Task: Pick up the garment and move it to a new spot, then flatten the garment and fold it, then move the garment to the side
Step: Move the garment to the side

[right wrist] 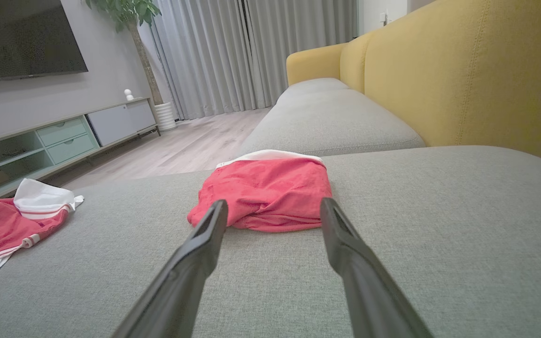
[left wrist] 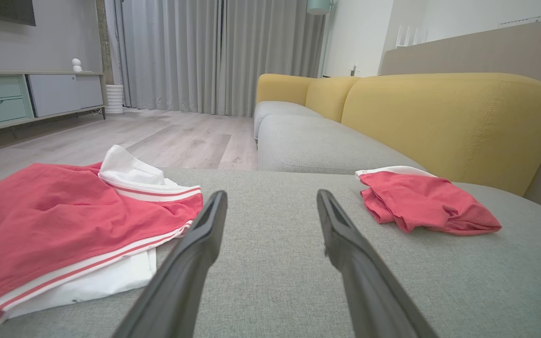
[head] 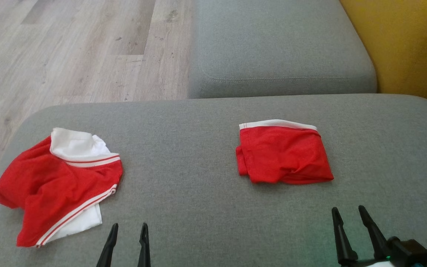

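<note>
The grey sofa seat (head: 198, 155) bears a crumpled red-and-white garment (head: 58, 181) at its left, just left of and beyond the left gripper (head: 130, 224), and a folded red garment (head: 284, 155) directly ahead of the right gripper (head: 348, 208). Both pairs of jaws stand wide, holding nothing, apart from the cloth.

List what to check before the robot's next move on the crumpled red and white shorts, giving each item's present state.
1. Open, empty left gripper: ok.
2. Open, empty right gripper: ok.
3. Flatness of the crumpled shorts: not ok, bunched, white part turned up.
4. Gap between them and the folded red garment: ok, apart.
5. Bare grey cushion between the garments: ok.
6. Anything hidden under the crumpled shorts: cannot tell.
</note>
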You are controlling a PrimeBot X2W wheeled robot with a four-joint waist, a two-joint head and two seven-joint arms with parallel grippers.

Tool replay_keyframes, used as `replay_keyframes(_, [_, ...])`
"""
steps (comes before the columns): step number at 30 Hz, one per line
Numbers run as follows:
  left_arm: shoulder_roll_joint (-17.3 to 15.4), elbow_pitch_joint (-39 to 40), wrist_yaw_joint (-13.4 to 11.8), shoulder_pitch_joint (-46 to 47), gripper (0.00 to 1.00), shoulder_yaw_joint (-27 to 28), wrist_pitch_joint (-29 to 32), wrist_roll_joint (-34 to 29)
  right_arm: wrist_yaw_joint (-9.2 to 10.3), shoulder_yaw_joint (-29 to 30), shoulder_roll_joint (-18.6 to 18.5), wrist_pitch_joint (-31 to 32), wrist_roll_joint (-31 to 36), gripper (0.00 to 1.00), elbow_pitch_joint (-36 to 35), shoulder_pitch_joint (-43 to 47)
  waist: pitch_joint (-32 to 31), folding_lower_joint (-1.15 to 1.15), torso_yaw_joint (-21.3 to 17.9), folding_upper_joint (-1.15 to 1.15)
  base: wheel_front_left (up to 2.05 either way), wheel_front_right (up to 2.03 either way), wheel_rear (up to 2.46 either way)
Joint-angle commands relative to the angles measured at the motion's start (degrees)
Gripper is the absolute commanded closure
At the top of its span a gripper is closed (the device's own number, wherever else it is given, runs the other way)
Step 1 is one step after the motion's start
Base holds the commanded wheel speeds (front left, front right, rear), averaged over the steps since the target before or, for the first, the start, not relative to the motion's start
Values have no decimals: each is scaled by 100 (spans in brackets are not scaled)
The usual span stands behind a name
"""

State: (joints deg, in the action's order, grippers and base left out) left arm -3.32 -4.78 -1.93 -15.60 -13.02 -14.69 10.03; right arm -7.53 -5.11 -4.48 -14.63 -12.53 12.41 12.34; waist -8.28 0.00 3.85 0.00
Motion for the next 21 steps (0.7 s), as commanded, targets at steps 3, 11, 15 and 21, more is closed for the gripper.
replay_keyframes(3, [44, 176, 15, 257, 0, 156, -30, -9, 4, -129, -95, -37, 45, 0, -165, -282, 6, 0, 13, 0, 0, 0, 0])
replay_keyframes(11, [44, 337, 29, 330, 0, 111, -30, -9, 4, -80, -135, -37, 82, 0, -200, -318, 157, 0, 47, 0, 0, 0, 0])
replay_keyframes(15, [44, 429, 13, 370, 0, 84, -30, 3, 4, -14, -162, -37, 102, 0, -175, -402, 324, 0, 84, 0, 0, 0, 0])
replay_keyframes(21, [44, 583, 30, 426, 0, -10, -30, 109, 4, 58, -307, -37, 154, 0, -101, -729, 566, 0, 119, 0, 0, 0, 0])
